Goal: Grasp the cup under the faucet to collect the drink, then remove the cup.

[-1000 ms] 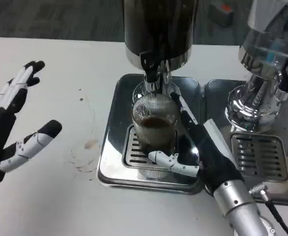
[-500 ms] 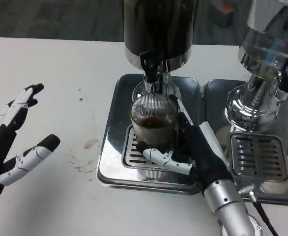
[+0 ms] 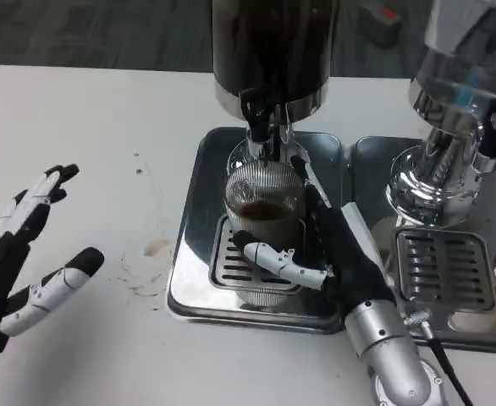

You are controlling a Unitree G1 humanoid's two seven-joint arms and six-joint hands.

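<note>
Seen from the head camera, a ribbed glass cup [image 3: 263,211] holding dark drink stands on the grate of a steel tray [image 3: 195,228], directly beneath the faucet [image 3: 261,118] of a dark dispenser [image 3: 273,51]. The right hand [image 3: 333,254] is open around the cup, not yet gripping it, thumb across its front. The left hand [image 3: 24,245] hovers over the white table [image 3: 87,127], fingers spread, grasping nothing.

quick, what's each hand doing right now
Left hand: open, fingers spread, holding nothing.
Right hand: fingers open around the ribbed clear glass cup of dark drink on the drip tray, not yet gripping it.
</note>
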